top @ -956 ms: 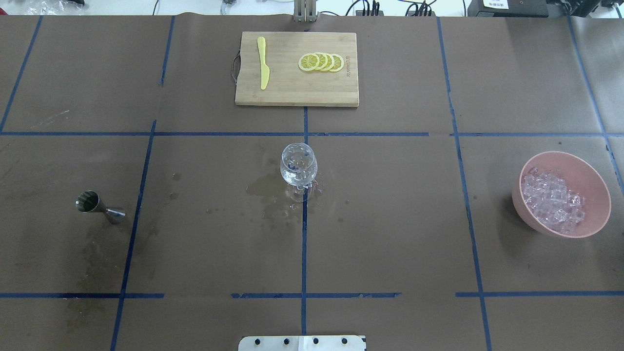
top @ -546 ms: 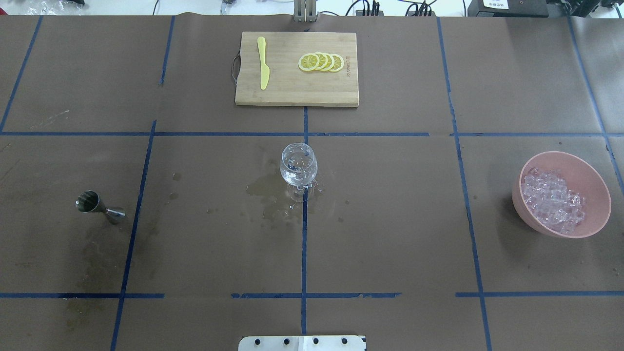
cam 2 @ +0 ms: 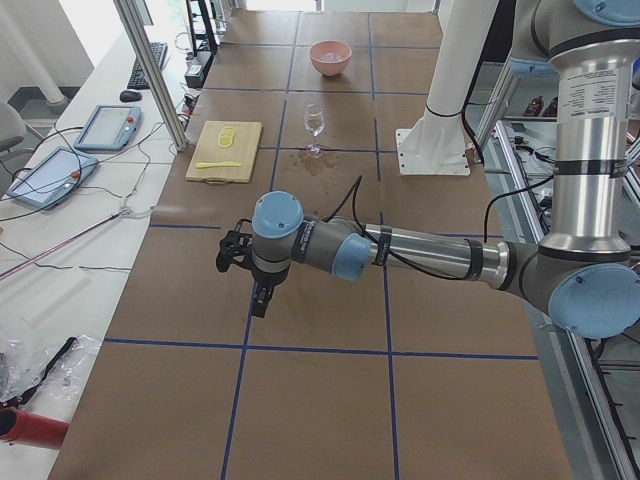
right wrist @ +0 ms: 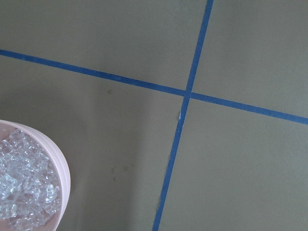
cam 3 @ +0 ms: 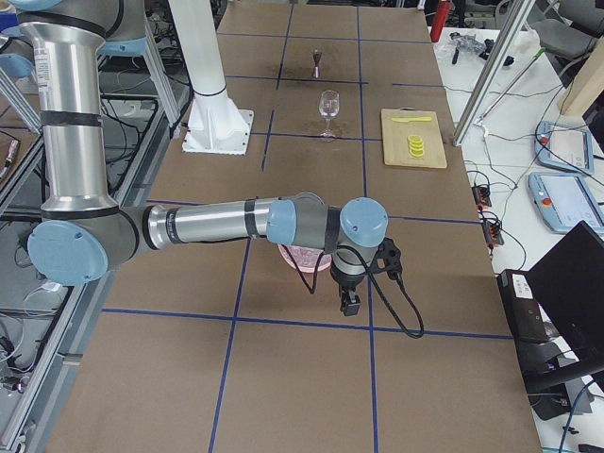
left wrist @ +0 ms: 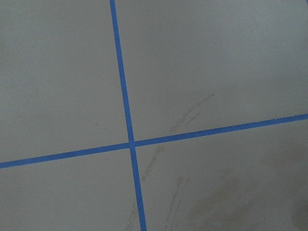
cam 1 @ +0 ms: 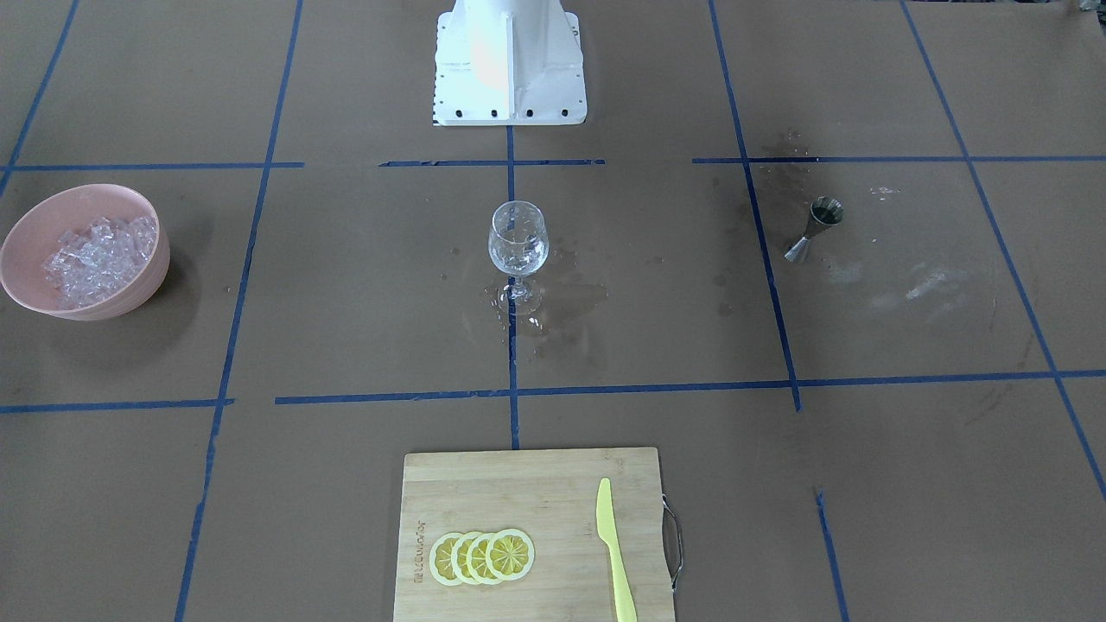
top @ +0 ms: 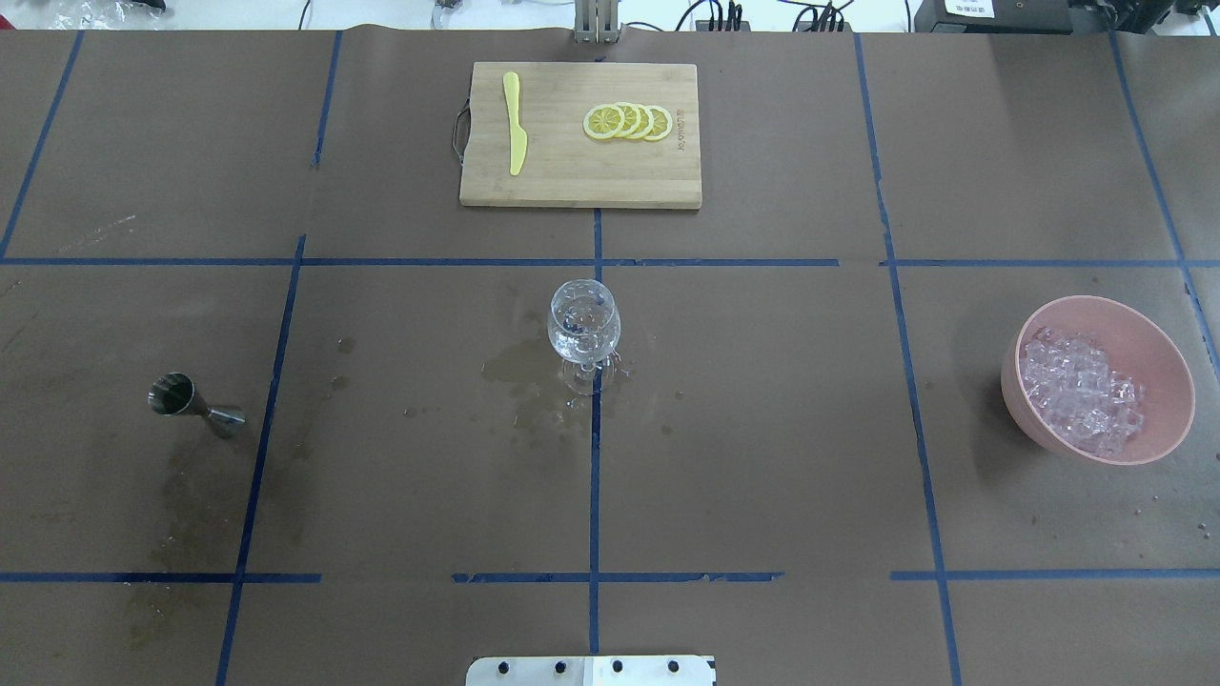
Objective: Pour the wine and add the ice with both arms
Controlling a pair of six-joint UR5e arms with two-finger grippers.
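Observation:
A clear wine glass (top: 583,329) (cam 1: 518,242) stands upright at the table's middle and holds clear contents; liquid and cubes cannot be told apart. The paper around its foot is wet. The ice (top: 1077,389) (right wrist: 21,185) fills a pink bowl (top: 1168,381) (cam 1: 26,233) on the right side. A steel jigger (top: 191,405) (cam 1: 815,226) stands on the left. My left gripper (cam 2: 260,298) hangs over bare paper at the left end, my right gripper (cam 3: 350,302) just past the bowl at the right end. Both show only in side views, so open or shut cannot be told.
A bamboo cutting board (top: 579,186) (cam 1: 536,484) lies at the far edge with a yellow knife (top: 515,124) and lemon slices (top: 629,121). The white pedestal (cam 1: 510,60) stands in front of the glass. Blue tape lines cross the brown paper.
A few tiny pale specks now show on the paper below and right of the bowl. Nothing else has moved.

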